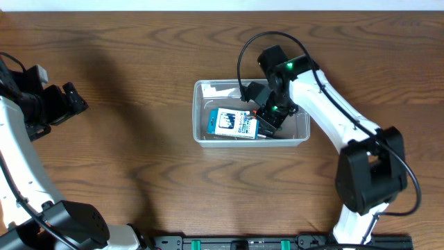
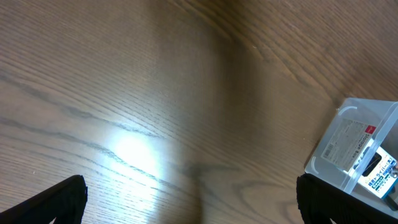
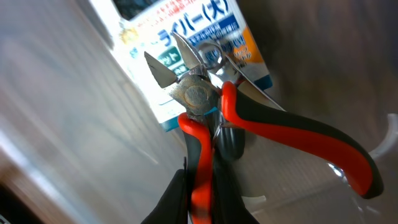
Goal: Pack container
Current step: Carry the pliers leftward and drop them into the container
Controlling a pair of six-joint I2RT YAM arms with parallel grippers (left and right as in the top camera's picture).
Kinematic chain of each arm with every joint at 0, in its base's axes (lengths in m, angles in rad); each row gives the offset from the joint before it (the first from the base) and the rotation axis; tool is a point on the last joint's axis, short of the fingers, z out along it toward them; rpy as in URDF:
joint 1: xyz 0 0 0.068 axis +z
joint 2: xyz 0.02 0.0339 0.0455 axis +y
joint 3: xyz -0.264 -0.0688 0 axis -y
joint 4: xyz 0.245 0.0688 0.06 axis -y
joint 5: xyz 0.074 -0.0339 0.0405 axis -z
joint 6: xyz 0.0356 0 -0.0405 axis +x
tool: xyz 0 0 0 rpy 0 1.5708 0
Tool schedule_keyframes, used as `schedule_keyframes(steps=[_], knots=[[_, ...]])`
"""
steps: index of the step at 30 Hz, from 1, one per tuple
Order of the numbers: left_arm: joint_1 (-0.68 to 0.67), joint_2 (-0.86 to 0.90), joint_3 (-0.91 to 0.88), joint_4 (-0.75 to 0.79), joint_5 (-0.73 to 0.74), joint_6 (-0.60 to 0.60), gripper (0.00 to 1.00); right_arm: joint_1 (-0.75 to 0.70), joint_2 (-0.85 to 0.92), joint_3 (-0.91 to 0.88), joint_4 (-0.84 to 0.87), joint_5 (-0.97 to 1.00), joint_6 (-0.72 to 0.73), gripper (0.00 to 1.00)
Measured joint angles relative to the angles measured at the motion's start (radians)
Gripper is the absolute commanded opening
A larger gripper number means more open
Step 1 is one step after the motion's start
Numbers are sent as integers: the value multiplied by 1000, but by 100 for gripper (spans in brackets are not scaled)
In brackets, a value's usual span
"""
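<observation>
Dark wood-grain table (image 1: 132, 146), pale strip (image 1: 277, 5) beyond, clear container (image 1: 222, 92) mid-table

Place: I think this is a robot lab.
Arms: I drive a white left arm (image 1: 17, 149) and a white right arm (image 1: 326, 104).
Wood: the worktop (image 1: 139, 139) is plain brown, like a desk.

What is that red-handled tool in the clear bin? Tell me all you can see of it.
The cutters are side cutters: two short pointed grey metal blades, open, a round pivot, and curved red and black handles spread apart. One handle runs into the right gripper, which seems to pinch it. The blades lie over the blue and white box inside the container.
</observation>
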Motion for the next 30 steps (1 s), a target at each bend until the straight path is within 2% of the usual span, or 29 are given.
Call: schedule_keyframes(steps=[6, 8, 9, 12, 20, 23, 27, 30], knots=[[0, 0, 0, 0, 0, 0, 98, -4, 56, 0, 2, -1, 7, 10], [0, 0, 0, 0, 0, 0, 98, -4, 58, 0, 3, -1, 10, 18], [0, 0, 0, 0, 0, 0, 98, -4, 58, 0, 4, -1, 13, 26], [0, 0, 0, 0, 0, 0, 98, -4, 58, 0, 7, -1, 16, 33], [0, 0, 0, 0, 0, 0, 98, -4, 58, 0, 9, -2, 17, 37], [0, 0, 0, 0, 0, 0, 98, -4, 58, 3, 4, -2, 40, 44], [0, 0, 0, 0, 0, 0, 98, -4, 58, 76, -19, -2, 87, 64], [0, 0, 0, 0, 0, 0, 98, -4, 52, 183, -51, -2, 117, 99]])
